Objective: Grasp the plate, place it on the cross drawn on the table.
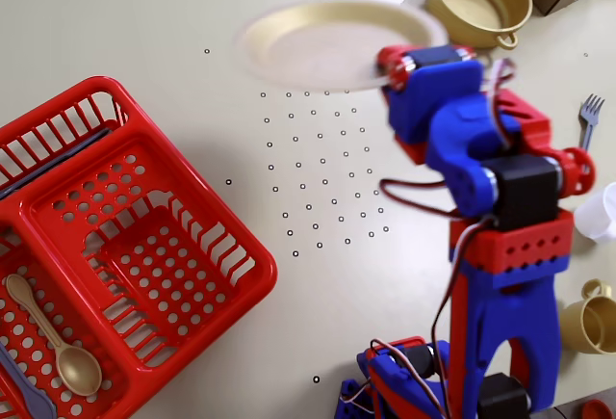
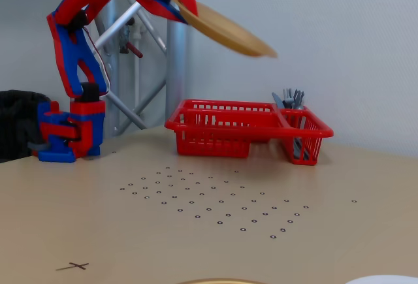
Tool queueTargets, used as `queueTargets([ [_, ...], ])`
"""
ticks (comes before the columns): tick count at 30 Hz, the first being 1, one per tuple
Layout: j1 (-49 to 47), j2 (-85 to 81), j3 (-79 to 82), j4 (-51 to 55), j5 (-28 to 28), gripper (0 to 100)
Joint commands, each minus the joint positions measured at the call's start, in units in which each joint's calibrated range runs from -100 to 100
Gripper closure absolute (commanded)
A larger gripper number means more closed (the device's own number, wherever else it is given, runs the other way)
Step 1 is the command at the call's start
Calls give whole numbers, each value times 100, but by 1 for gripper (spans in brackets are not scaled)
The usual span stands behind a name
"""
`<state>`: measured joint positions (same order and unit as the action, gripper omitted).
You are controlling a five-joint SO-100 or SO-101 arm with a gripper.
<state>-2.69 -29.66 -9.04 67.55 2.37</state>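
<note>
Tan plate [image 2: 225, 31] aloft, tilted, rim pinched by gripper [image 2: 177, 1]; high above table

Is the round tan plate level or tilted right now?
Tilted: the fixed view shows the round tan plate held airborne by the gripper, sloping downward.

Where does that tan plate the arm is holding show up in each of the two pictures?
Overhead view: the plate is near the top centre, blurred, its right edge at the gripper.
Fixed view: the plate is high up, tilted down to the right, raised well above the table, held at its left edge.
Shared landmark: the red basket, lower left from overhead, mid-picture in the fixed view.
</note>
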Motion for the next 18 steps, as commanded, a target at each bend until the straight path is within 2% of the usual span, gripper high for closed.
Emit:
queueTargets([
  [1,584,-111,-202,-280,73,100],
  [10,1941,920,-918,-449,44,100],
  [18,2781,2357,-1952,-441,176,100],
])
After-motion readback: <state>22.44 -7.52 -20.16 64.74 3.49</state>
